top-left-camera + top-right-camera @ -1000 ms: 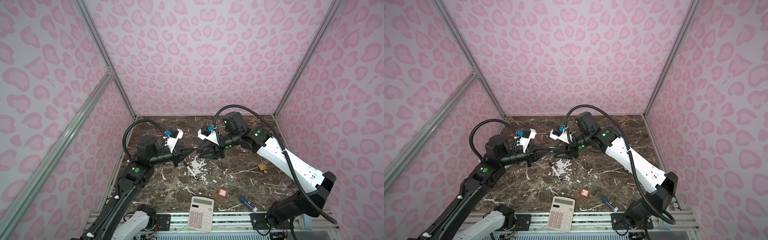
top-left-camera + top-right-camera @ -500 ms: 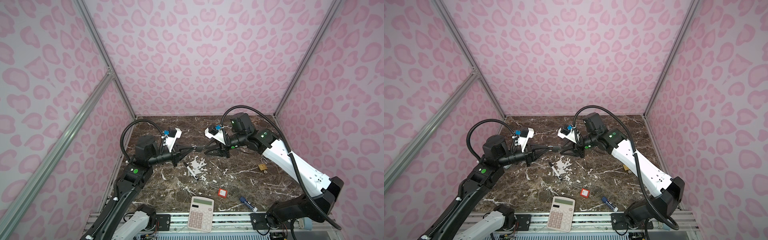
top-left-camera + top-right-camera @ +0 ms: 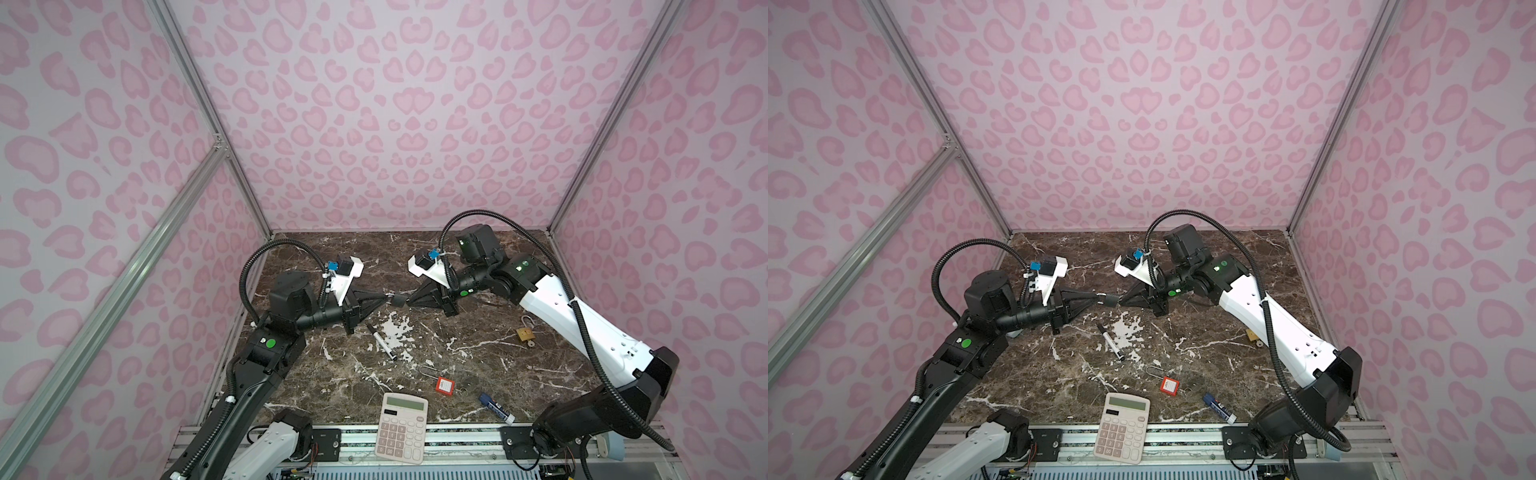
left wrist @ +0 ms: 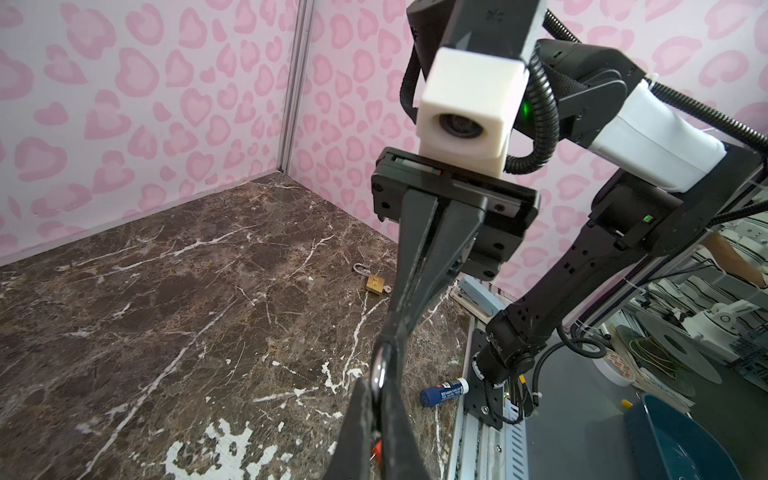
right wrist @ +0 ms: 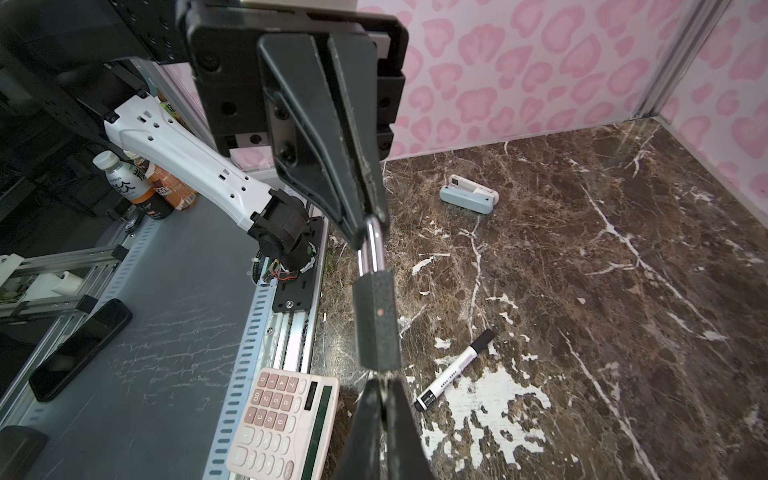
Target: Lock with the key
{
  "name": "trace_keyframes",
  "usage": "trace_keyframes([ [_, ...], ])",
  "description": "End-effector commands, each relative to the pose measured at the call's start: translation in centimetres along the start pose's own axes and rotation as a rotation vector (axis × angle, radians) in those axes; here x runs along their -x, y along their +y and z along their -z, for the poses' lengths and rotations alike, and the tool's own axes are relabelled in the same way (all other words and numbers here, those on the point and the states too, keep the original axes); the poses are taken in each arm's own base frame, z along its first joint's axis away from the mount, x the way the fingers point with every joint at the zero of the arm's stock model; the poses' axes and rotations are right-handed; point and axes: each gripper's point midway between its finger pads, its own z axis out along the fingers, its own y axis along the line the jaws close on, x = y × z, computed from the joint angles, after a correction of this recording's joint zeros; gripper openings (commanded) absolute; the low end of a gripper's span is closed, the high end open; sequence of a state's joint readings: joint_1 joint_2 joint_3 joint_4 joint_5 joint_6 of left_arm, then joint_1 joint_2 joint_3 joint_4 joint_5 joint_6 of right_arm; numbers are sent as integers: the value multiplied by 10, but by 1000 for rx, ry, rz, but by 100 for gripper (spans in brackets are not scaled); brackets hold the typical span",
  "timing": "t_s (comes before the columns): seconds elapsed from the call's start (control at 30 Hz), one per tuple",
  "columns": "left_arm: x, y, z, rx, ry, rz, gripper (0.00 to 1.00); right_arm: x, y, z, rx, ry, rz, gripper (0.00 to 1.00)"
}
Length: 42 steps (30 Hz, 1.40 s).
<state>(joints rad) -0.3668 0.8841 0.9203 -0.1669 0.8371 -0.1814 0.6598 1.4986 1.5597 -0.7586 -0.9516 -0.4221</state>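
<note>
A: Left side first. What have you got?

B: Left fingers (image 3: 384, 296) up off the worktop (image 3: 332, 386), pointing toward mid-scene. They are pressed together on the silver shackle (image 5: 371, 245) of a black padlock (image 3: 400, 300). The lock hangs in the air, clear of the stone, in both top views (image 3: 1111, 300).

A: Lock's attitude?

B: Roughly level. Shackle end toward the left fingers, base end toward the right.

A: And the right side?

B: Right fingers (image 3: 412, 300) meet the lock's base end, facing the left ones with the lock between them. Closed together at the tips. In the right wrist view a bit of bright metal (image 5: 382, 375) shows between those tips and the lock body. It is too small to name.

A: Loose items, left to right?

B: Marker (image 3: 381, 341) lying on a white patch of the stone, nearer the camera than the held lock. Calculator (image 3: 401, 428) at the near edge, overhanging the rail. Red padlock (image 3: 444, 385) with a thin shackle, just beyond the calculator. Blue tube (image 3: 494, 409) near the near edge. Brass padlock (image 3: 525, 332) flat beside the right forearm; its shackle looks open.
</note>
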Motion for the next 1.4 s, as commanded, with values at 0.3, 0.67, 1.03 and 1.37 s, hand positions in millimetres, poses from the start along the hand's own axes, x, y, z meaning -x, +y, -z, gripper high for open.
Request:
trace_keyframes([
  [0.3,7,-2,0,-5,-17,-41,3,-26,-4,1,-9,98,-30,0],
  [0.67,6,3,0,18,-11,-43,4,-51,-13,2,-38,188,-76,0],
  [1.03,2,11,-2,51,12,-50,3,-72,-18,5,-53,232,-135,0],
  [1.37,-27,33,-11,90,120,-45,4,-99,-30,12,-154,214,-204,0],
])
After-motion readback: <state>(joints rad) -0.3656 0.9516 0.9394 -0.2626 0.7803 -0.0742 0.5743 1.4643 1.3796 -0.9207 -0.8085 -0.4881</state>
